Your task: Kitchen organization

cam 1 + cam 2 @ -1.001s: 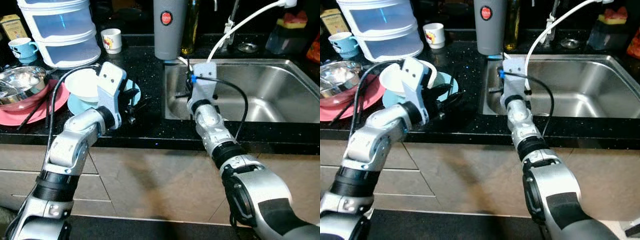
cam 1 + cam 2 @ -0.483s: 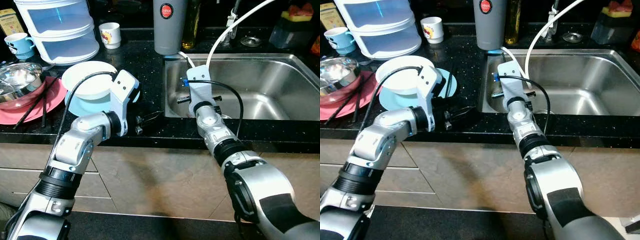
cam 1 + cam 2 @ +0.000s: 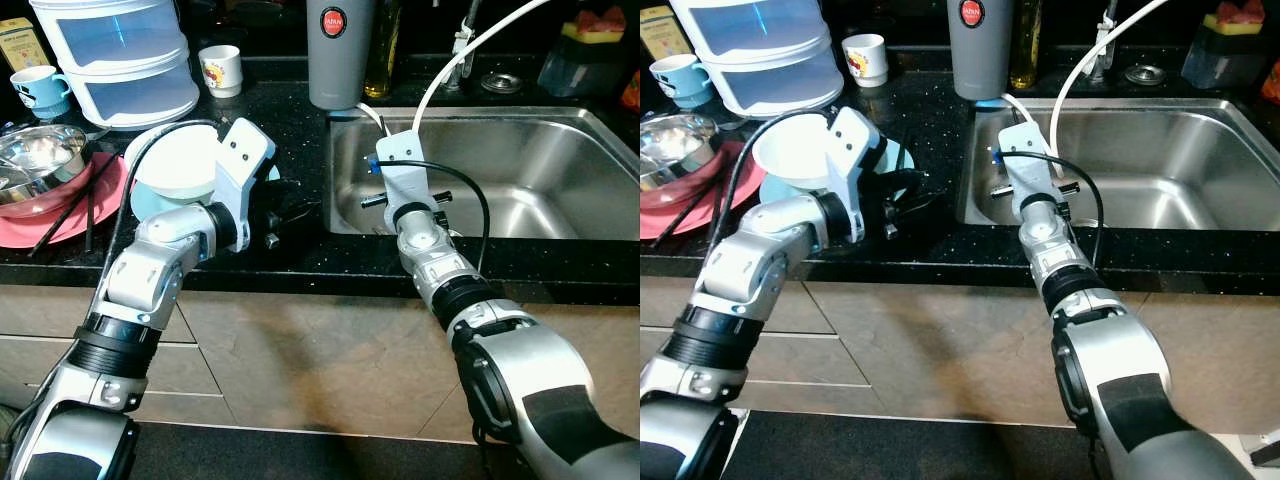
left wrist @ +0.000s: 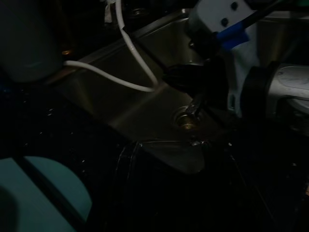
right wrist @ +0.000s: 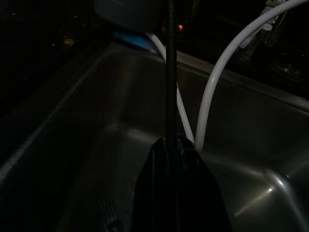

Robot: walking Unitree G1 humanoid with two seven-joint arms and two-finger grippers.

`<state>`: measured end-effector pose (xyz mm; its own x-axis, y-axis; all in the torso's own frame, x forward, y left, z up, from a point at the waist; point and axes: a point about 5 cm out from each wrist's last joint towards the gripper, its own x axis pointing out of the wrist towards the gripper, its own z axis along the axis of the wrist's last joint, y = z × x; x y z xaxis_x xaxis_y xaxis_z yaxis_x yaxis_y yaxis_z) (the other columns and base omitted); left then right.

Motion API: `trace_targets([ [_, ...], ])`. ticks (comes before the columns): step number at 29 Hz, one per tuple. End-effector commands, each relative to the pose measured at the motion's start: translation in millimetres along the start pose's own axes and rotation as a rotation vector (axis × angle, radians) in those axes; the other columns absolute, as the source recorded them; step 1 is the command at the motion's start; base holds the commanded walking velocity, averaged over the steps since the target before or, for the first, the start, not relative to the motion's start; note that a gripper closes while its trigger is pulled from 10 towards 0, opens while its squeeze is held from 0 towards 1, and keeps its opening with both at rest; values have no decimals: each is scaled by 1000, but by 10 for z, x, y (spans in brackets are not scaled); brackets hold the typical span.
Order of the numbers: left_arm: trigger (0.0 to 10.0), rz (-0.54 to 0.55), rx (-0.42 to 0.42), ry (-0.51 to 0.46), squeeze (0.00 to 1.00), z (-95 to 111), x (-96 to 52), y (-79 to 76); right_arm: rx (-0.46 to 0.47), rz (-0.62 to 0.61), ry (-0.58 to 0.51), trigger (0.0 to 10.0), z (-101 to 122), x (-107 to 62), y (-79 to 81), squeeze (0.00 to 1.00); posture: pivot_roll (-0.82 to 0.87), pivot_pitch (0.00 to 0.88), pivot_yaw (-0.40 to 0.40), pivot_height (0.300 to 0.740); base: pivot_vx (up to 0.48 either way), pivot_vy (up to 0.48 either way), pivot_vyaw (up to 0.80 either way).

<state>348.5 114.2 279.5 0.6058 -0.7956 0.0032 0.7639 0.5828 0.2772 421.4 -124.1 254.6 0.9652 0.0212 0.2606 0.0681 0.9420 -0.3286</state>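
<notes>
While held upright over the sink (image 3: 560, 160), the chopstick (image 5: 170, 72) looks thin, black.

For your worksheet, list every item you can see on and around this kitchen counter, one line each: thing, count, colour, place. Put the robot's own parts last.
Storage drawers: one, translucent white, counter back left.
Mugs: two; blue at far left, white printed beside the drawers.
Steel bowl: one, silver, on the pink plate.
Chopsticks: dark, across the pink plate.
White bowl: one, on the light blue plate.
Flask: one, grey, behind the sink corner.
Sink: one, stainless, right.
Hose: one, white, running into the sink.
Left tool: black, above the counter beside the plates.
Right tool: black, shut on a thin dark stick, over the sink.
</notes>
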Motion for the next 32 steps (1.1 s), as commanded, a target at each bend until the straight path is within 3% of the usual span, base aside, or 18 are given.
trace_targets([
  [1,10000,-8,9,2,0,23,-16,22,-6,7,54,10000,-96,-20,0,0,183,191,76,740,0,0,0],
  [2,10000,-11,11,-2,0,32,-12,20,7,21,66,10000,-106,-20,3,933,183,188,75,740,0,0,0],
  [3,10000,-11,11,-2,0,32,-12,20,7,21,66,10000,-106,-20,3,933,183,188,75,740,0,0,0],
  [4,10000,-13,13,-6,0,42,-9,19,21,31,72,10000,-111,-20,5,1000,183,187,75,740,0,0,0],
  [6,10000,-13,19,-13,0,56,-5,23,36,27,70,10000,-106,-17,-2,1000,182,181,75,740,0,0,0],
  [7,10000,9,38,-48,0,120,3,53,63,-40,35,10000,-48,0,-67,0,182,166,77,740,0,0,0],
  [16,10000,145,99,-171,0,369,-13,234,194,-169,-110,10000,207,62,-323,0,171,117,78,740,0,0,0],
  [17,10000,199,95,-229,0,450,-37,278,272,-187,-165,10000,289,70,-408,0,165,108,80,740,0,0,0],
  [20,10000,249,85,-287,0,522,-69,317,338,-198,-215,10000,354,71,-480,0,156,98,80,740,0,0,0],
  [21,10000,299,57,-345,0,588,-113,352,431,-200,-267,10000,411,67,-554,0,146,88,80,740,0,0,0],
  [22,10000,369,20,-395,0,605,-198,338,660,-160,-359,10000,459,34,-650,0,136,73,77,740,0,0,0],
  [23,10000,369,20,-395,0,605,-198,338,660,-160,-359,10000,459,34,-650,0,136,73,77,740,0,0,0],
  [24,10000,381,11,-384,0,569,-216,304,729,-141,-392,10000,464,11,-677,0,133,70,76,740,0,0,0],
  [25,10000,381,11,-384,0,569,-216,304,729,-141,-392,10000,464,11,-677,0,133,70,76,740,0,0,0],
  [26,10000,402,-6,-342,0,405,-227,157,802,-138,-464,10000,446,-119,-699,0,125,56,71,740,0,0,0],
  [27,10000,412,-17,-332,0,350,-232,108,811,-143,-482,10000,432,-175,-697,0,125,56,71,740,0,0,0],
  [28,10000,412,-17,-332,0,350,-232,108,811,-143,-482,10000,432,-175,-697,0,125,56,71,740,0,0,0],
  [32,10000,473,-113,-280,0,-40,-354,-214,689,-92,-533,10000,215,-625,-546,0,105,46,66,740,0,0,0],
])
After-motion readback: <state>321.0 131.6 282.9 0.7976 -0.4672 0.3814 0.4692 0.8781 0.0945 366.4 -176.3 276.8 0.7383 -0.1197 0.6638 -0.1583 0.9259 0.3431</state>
